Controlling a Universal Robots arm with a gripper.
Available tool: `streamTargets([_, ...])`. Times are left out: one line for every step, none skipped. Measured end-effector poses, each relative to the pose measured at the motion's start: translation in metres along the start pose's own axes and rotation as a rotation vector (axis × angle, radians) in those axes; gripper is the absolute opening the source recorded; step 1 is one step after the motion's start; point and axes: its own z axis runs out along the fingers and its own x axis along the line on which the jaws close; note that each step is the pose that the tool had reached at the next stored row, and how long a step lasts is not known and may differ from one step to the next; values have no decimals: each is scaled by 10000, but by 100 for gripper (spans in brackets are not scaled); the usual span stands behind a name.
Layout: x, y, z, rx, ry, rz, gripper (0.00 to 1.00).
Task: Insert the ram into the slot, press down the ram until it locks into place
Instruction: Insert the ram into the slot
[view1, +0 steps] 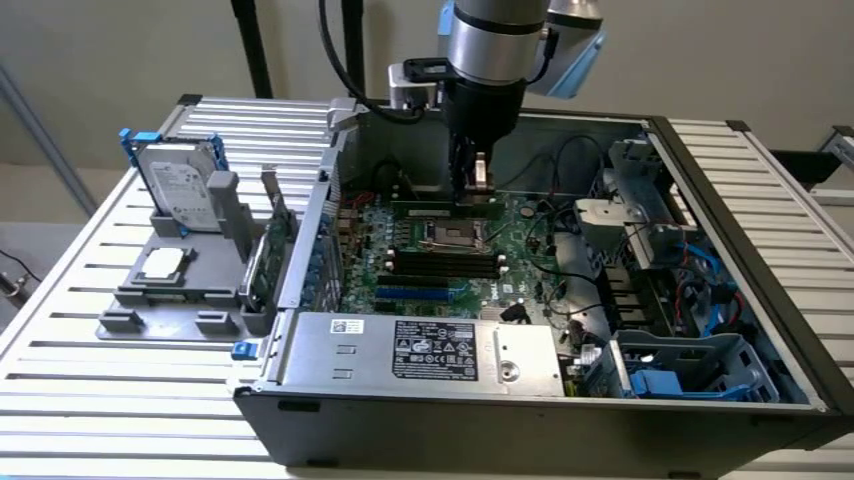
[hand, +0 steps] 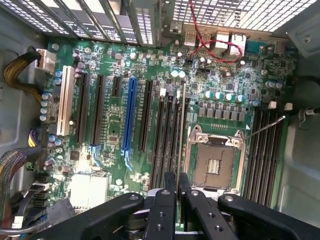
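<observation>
Slatted pale metal tabletop (view1: 80, 300) carries an open dark grey computer case (view1: 534, 430), and the arm reaches down into it. Its black two-fingered tool (view1: 477, 183) is drawn narrow, clamped on the top edge of the long thin green circuit-board ram (hand: 181, 125). The ram stands on edge over the long narrow black plastic slot (hand: 180, 107) nearest the square silver processor socket (hand: 215, 165). I cannot tell whether the stick is fully seated. By my judgement the ram is light and stiff but fragile: hold it by its bare upper edge, squarely, and keep any push straight down so the thin board does not bend or skew. Inside the case lie the large green motherboard (hand: 110, 130), a silver power-supply box with a dark label (view1: 427, 350), loose cables and a grey-and-blue drive cage (view1: 681, 370). On the exterior view's left, a grey moulded tray (view1: 147, 295) holds an upright silver hard drive (view1: 180, 195) and a small square silver chip (view1: 163, 262).
</observation>
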Motion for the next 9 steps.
streamTargets([5,0,18,0,-1,7,14])
streamTargets([10,-1,35,-1,0,15,14])
streamTargets([16,-1,55,-1,0,25,14])
streamTargets([22,-1,73,0,-1,34,14])
streamTargets([29,-1,91,0,-2,46,14])
streamTargets([36,-2,109,0,-3,60,14])
streamTargets([43,-2,127,0,-2,75,14])
streamTargets([49,-3,145,0,-3,90,14])
streamTargets([55,-7,162,0,-3,110,14])
